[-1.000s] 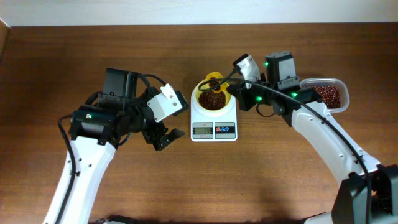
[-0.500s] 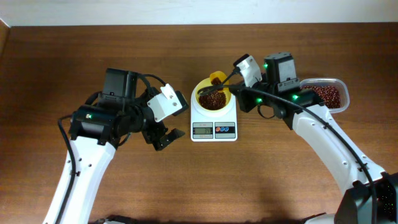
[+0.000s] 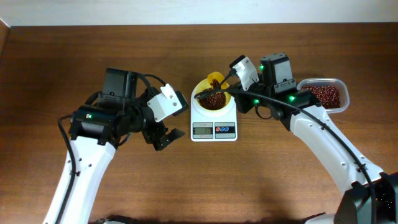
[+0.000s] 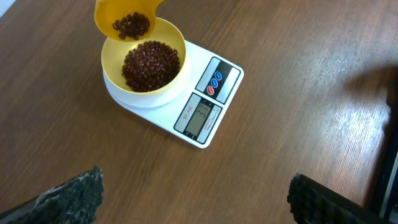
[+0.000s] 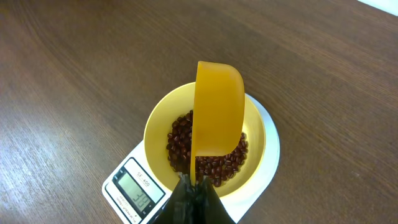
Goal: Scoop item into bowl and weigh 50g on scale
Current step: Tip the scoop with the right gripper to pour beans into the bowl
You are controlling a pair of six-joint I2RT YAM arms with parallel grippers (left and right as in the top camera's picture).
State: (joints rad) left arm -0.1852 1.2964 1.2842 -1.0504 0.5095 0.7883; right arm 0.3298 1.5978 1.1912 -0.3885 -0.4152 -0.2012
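Overhead: in the last second the right gripper (image 3: pixel 229 79), clamped on the scoop (image 3: pixel 215 79) handle, edged left and rolled, so we judge it's trickling beans (image 3: pixel 212 101) into the bowl (image 3: pixel 198 102) on the scale (image 3: pixel 233 119). Left wrist: left gripper (image 4: pixel 196 205) spread wide and empty beside the scale; some beans remain in the scoop. Right wrist: scoop on edge, mouth facing left, long axis straight out from the gripper over the bowl.

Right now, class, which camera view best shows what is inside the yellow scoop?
Left wrist: it looks into the open scoop, with a few beans inside, held over the bowl. The right wrist shows only the scoop's outer back; the overhead shows it small, contents unclear.
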